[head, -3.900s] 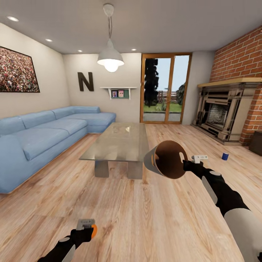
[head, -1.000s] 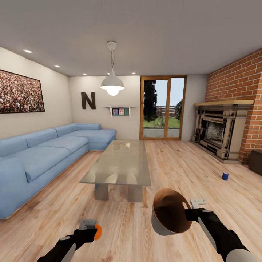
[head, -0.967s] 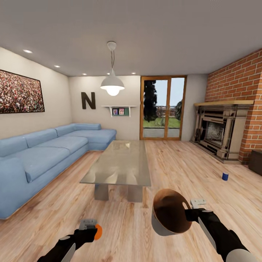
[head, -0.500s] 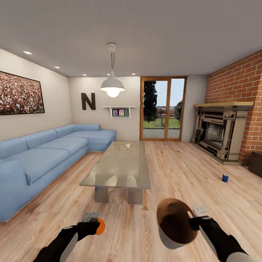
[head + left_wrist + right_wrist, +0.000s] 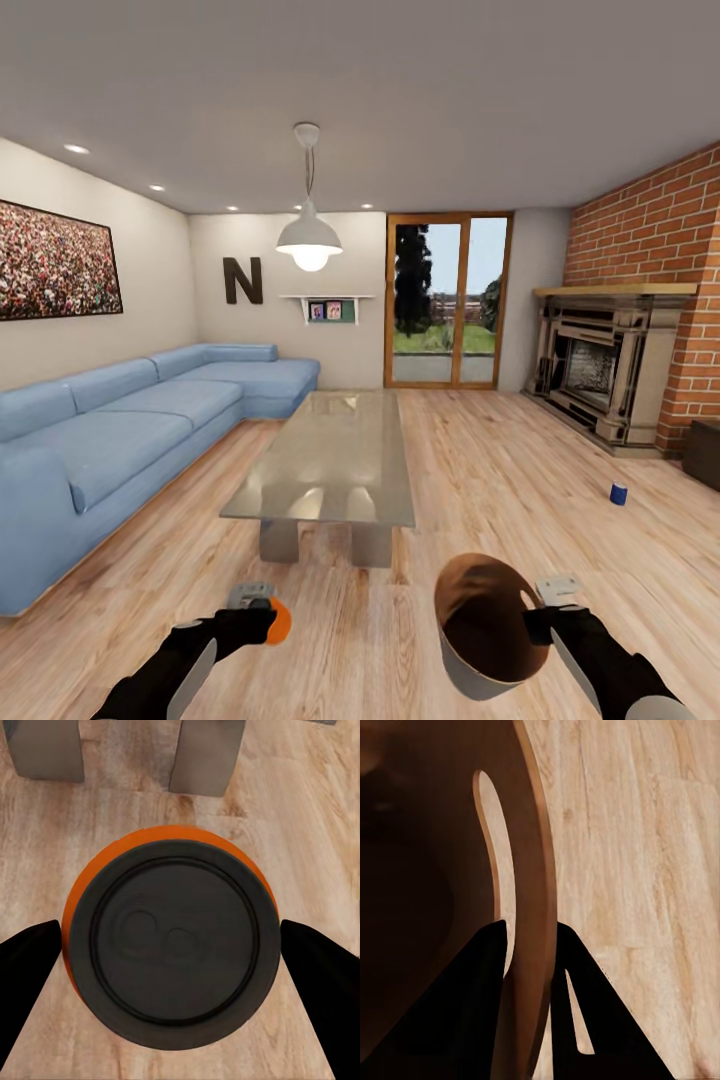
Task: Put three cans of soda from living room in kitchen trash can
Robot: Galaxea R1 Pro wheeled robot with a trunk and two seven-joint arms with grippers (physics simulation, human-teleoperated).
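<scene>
One letter "N" (image 5: 241, 279) hangs above the blue sofa (image 5: 130, 410).

Two robot arms: left arm (image 5: 165, 675) black with a pale grey-white panel along the forearm and a light grey block above its gripper (image 5: 262, 622); right arm (image 5: 610, 675) black at the wrist, grey-white toward the elbow, with a matching light grey block; fingers (image 5: 26, 982) plain matte black, tapered.

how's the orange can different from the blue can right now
The orange can is held in the left hand, off the floor; the blue can stands alone on the wood floor near the fireplace. The orange one is upright, the blue one too. Both are small, short cylinders.
</scene>
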